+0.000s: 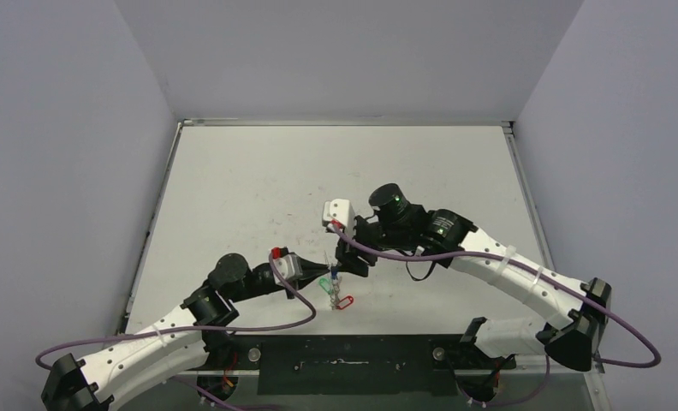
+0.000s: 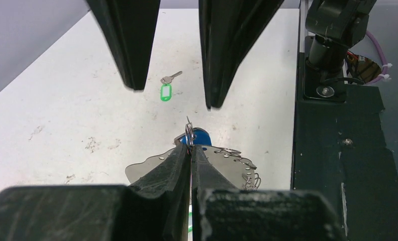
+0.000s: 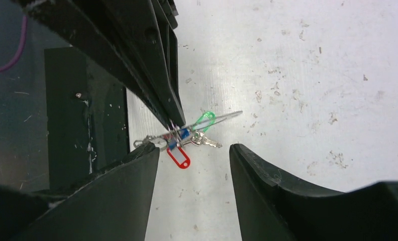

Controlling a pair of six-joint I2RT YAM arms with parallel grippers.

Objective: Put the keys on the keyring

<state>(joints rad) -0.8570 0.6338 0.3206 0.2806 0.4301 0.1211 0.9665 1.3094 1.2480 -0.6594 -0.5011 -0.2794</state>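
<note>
**Grey walls, white table: ring pinched on the left, lined up for the right**

Plain grey walls (image 1: 62, 128) are seen closing in a white, scuffed table (image 1: 258, 188), and both arms are bent in over its near middle. The left gripper (image 2: 191, 150) is shut tight, clamped on the rim of the keyring (image 2: 227, 163) at one of its wire loops (image 2: 188, 128). From the right wrist the hoop is seen almost edge-on, as a thin slanting line. Its lower edge is held well clear of the table. The right gripper (image 3: 193, 148) is poised just beside it, fingers parted, nothing gripped between them.

Now the relation that counts. The green-tagged key (image 2: 166, 92) is laid flat on the table well below the ring. In the left wrist view it is framed in the gap between the right fingers, below their tips. Its long axis, tag to blade, is run obliquely and more along that gap than across it, but it is far out of their reach, and the held ring is what they can pinch. The right arm is plainly the free one, since the left is taken up with the hoop.

A blue tag (image 2: 201, 135) is tucked close against the clamped loop. A red tag (image 3: 178, 156) is seen low beside the ring. Whether either is threaded cannot be told.
</note>
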